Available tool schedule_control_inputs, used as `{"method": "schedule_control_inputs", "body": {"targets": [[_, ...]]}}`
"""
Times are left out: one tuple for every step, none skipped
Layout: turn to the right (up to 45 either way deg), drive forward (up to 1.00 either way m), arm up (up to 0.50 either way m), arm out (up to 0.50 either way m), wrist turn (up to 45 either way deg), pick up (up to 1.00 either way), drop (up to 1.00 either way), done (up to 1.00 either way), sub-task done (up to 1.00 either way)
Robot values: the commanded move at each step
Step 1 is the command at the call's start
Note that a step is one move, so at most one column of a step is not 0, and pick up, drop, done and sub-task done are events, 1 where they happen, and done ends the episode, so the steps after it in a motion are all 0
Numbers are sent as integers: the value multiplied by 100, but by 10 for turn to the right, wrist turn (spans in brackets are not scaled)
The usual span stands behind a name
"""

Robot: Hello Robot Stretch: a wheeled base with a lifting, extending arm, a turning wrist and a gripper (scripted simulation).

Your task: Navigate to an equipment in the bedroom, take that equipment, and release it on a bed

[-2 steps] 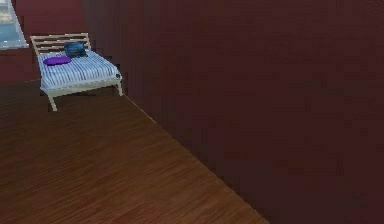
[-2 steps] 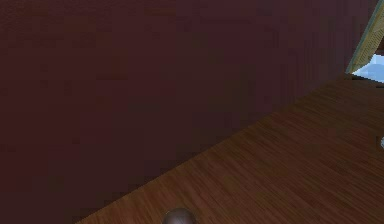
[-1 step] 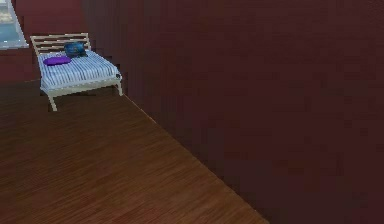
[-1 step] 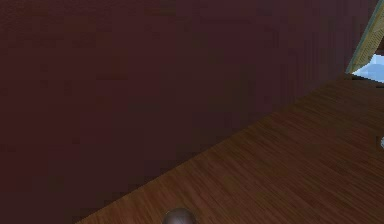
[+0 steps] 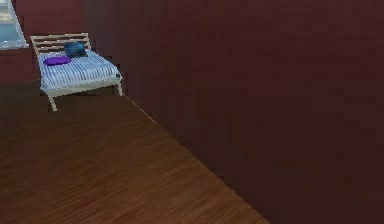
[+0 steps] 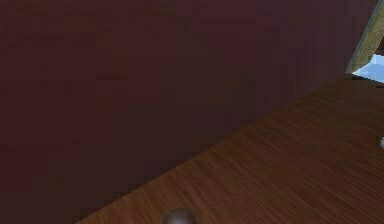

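Observation:
A bed [image 5: 92,72] with a pale wooden frame and blue striped bedding stands at the far left of the forward view, against the back wall. On it lie a flat purple cushion [image 5: 57,61] and a dark blue rounded thing [image 5: 74,48] near the headboard. I cannot tell what the dark blue thing is.
A dark red wall [image 5: 260,90] runs along the forward view's right, slanting toward the bed. Brown wooden floor [image 5: 90,160] lies free between me and the bed. A window [image 5: 10,30] sits left of the headboard. The same red wall [image 6: 150,90] stands close in the arm side view, with floor [image 6: 300,170] at lower right.

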Motion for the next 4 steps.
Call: {"method": "schedule_control_inputs", "body": {"targets": [[0,0,0,0,450,0,0,0,0],[0,0,0,0,450,0,0,0,0],[0,0,0,0,450,0,0,0,0],[0,0,0,0,330,0,0,0,0]]}}
